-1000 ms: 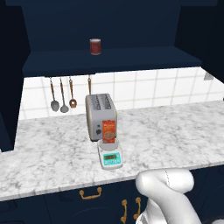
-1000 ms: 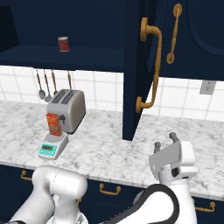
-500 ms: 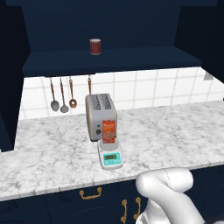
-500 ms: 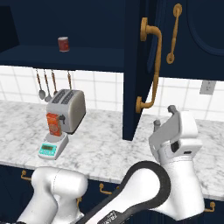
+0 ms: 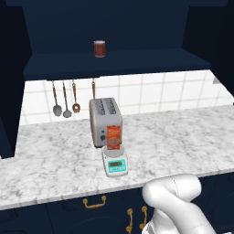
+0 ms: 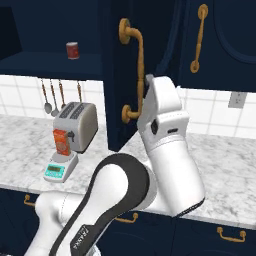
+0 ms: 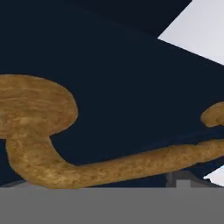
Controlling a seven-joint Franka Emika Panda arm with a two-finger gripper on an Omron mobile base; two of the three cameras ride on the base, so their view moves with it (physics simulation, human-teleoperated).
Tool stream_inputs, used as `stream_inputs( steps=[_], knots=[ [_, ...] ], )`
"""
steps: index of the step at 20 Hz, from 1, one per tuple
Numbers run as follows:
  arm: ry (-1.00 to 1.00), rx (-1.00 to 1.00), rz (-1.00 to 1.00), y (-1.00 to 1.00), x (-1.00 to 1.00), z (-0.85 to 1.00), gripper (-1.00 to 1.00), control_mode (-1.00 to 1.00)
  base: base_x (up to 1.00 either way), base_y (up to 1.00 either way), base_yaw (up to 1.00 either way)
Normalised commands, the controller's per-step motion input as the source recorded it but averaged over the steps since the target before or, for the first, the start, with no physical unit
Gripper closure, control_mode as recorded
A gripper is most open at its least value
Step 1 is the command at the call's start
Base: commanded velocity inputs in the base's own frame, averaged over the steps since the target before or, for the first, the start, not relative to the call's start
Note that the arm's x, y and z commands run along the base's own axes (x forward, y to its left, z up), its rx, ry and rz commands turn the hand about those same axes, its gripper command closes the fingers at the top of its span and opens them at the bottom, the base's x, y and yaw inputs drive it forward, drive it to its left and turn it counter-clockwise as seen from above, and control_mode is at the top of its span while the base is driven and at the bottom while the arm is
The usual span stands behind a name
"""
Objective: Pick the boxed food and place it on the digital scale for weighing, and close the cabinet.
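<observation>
One cabinet point(image 6: 117, 75) door stood open, its brass handle point(image 6: 135, 75) just before our gripper point(image 6: 148, 82) — jaw state we couldn't tell; boxed food point(image 6: 61, 142) sat on digital scale point(image 6: 61, 167) — toaster point(image 6: 77, 125) behind.

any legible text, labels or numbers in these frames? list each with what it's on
"FRANKA": partly readable lettering along the arm's dark lower link, right base view.
boxed food: pale picture and marks on its front, too blurred to read.
digital scale: green display and buttons, no digits legible.
dark red can on the cabinet shelf: label unreadable.
Nothing readable on the toaster or the cabinet door.
</observation>
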Motion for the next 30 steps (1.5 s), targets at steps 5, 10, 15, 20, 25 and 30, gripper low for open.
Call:
stream_inputs(
  steps=[5,10,15,20,25,30],
  knots=[
    [-0.02,-0.28,0.05,1.00,0.13,0.44,-1.00,-1.00,0.00,0.00,0.00],
    [0.04,-0.14,0.00,1.00,0.97,-0.05,-1.00,-1.00,0.00,0.00,0.00],
    [0.15,-0.03,-0.04,1.00,1.00,-0.16,-1.00,-1.00,0.00,0.00,0.00],
    [0.08,-0.06,-0.11,0.76,1.00,-0.13,-1.00,-1.00,0.00,0.00,0.00],
    [0.06,-0.04,-0.02,0.22,1.00,-0.14,-1.00,-1.00,0.00,0.00,0.00],
    [0.00,0.00,0.00,0.00,0.91,-0.32,-1.00,-1.00,0.00,0.00,0.00]
  ],
)
